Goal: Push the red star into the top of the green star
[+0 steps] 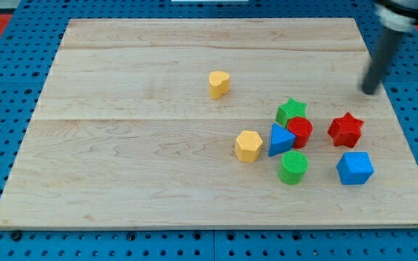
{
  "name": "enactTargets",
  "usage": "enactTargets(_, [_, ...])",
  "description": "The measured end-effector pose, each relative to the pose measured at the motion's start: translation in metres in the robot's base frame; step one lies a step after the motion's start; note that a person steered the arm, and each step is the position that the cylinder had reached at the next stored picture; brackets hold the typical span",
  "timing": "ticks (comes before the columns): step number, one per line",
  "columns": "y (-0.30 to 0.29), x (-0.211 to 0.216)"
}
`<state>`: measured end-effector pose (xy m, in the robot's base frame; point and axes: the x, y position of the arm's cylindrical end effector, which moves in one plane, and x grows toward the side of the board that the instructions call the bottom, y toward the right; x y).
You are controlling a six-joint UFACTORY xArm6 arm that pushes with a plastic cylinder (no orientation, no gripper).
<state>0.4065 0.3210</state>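
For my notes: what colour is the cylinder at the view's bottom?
Green, seen clearly in the camera view.

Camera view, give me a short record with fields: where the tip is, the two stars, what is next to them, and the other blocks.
tip: my tip is above and right of the red star, apart from it
red star: alone, right of the cluster
green star: top of the cluster, touching the red cylinder
gap: bare board between the stars
cluster: blue triangle, green cylinder, yellow hexagon
others: blue cube, yellow block
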Motion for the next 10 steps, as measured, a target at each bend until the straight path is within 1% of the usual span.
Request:
enactTargets(1, [0.005,0.057])
enactTargets(2, [-0.062,0.080])
enactTargets(3, [-0.101,0.076])
enactTargets(4, [-0.173,0.052])
enactTargets(5, [-0.227,0.032])
enactTargets(6, [-0.233,0.007])
enactTargets(7, [-0.255,-0.017])
enactTargets(9, [-0.257,-0.055])
enactTargets(10, [-0.256,-0.061])
